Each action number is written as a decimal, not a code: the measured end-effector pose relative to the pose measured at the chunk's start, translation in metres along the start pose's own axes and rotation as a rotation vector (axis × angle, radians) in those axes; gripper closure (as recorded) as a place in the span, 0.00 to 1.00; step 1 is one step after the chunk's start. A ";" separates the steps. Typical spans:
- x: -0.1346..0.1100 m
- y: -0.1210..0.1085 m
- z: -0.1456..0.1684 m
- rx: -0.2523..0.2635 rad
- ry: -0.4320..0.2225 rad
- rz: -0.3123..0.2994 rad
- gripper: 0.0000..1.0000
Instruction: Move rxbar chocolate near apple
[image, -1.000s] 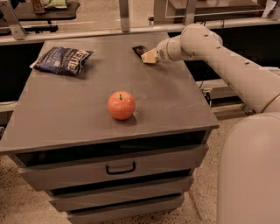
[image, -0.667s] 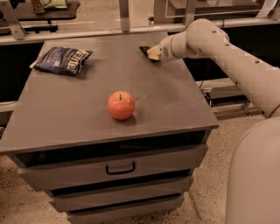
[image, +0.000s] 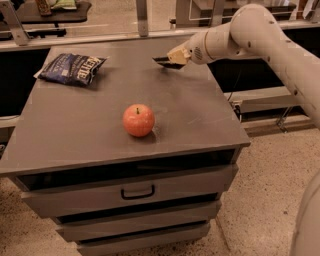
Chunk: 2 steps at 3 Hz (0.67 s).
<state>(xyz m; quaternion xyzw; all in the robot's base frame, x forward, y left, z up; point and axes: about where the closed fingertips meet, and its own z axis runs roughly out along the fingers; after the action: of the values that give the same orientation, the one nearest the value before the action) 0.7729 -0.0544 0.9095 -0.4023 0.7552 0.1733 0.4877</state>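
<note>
Gripper (image: 173, 57) closed on rxbar chocolate (image: 162, 60), pinched by one end, held low over tabletop (image: 200, 115), 1 o'clock from apple (image: 138, 120). Risks: bar slipped from end-grip in transit; apple bumped and rolled if approached too low.

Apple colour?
Apple: orange-red, camera view. Gripper at the bar, far behind it.
</note>
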 end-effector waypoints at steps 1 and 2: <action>0.008 0.034 -0.017 -0.104 0.014 -0.075 1.00; 0.022 0.075 -0.035 -0.222 0.025 -0.199 1.00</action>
<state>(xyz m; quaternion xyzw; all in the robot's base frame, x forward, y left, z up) 0.6899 -0.0407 0.8971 -0.5289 0.6937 0.2016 0.4454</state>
